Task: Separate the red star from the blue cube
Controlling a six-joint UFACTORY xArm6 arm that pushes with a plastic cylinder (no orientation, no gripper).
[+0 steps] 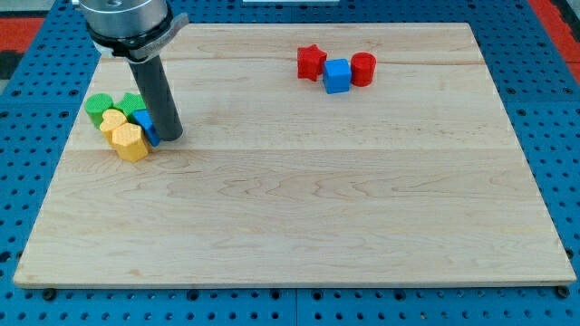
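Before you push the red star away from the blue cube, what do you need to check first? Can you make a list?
1. Red star in view: ok.
2. Star touching blue cube: yes, so not yet separated: not ok.
3. My tip near the star: not ok, it is far off at the view's left beside the yellow blocks.
4. Path across the board to the star: ok.
5. Red cylinder touches the cube's other side; might shift too: cannot tell.

Red star (311, 62), blue cube (337, 75), red cylinder (362, 69), pale wooden board (299, 208).
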